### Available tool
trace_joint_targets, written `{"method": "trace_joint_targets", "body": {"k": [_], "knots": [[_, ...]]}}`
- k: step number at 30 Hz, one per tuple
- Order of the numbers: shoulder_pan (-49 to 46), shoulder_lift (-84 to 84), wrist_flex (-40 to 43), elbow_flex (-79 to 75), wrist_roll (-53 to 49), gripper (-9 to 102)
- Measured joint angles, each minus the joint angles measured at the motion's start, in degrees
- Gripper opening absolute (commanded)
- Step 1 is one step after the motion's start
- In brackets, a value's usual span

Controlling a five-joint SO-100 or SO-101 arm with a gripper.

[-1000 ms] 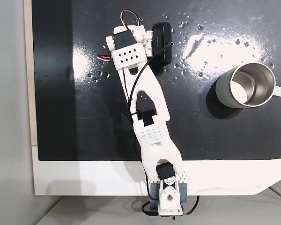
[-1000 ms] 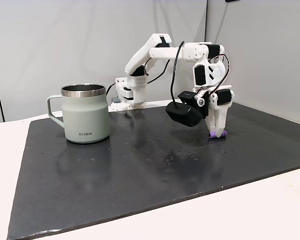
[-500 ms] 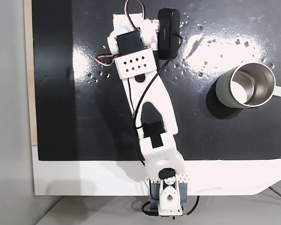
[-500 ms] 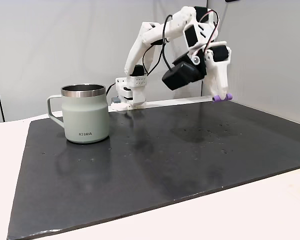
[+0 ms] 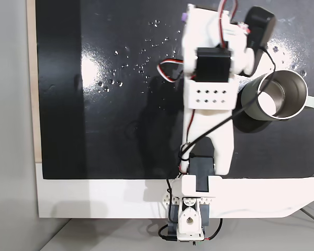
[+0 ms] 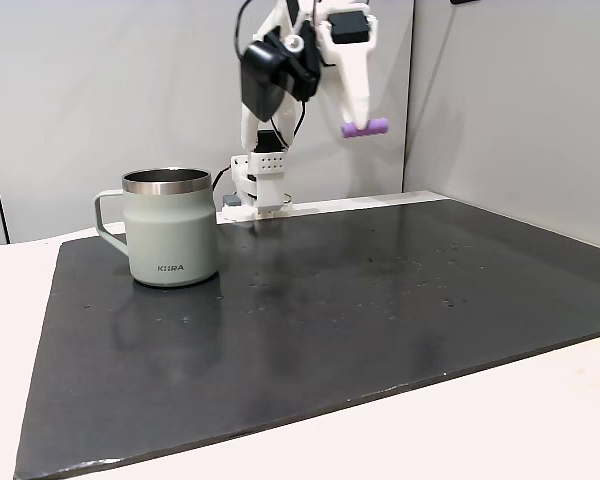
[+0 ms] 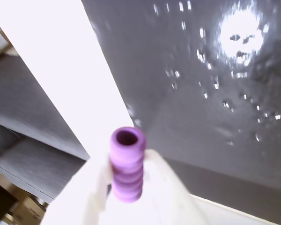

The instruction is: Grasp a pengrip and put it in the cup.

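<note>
Gripping the tiny purple ribbed pengrip (image 6: 364, 128) between closed fingers, your white two-finger gripper (image 6: 358, 122) hangs high above the black mat (image 6: 310, 310), well apart from the grey steel-lined cup (image 6: 170, 227).

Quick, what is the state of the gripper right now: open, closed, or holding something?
Gripper: closed on the purple pengrip, held high above the black mat.

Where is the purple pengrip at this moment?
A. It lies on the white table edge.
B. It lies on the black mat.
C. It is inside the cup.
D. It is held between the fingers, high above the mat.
D: the pengrip sits clamped at the gripper tips, high above the mat, right of the cup in a fixed view.
</note>
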State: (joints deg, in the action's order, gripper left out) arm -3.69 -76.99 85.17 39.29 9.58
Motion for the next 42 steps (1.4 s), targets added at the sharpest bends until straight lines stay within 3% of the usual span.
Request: {"method": "trace_joint_targets", "body": {"k": [15, 30, 42], "knots": [[-23.8, -7.2, 5.3, 0.0, -13.6, 0], [-34.7, -7.2, 9.1, 6.3, -24.7, 0], [-36.2, -3.2, 15.4, 7.2, -32.1, 0]]}}
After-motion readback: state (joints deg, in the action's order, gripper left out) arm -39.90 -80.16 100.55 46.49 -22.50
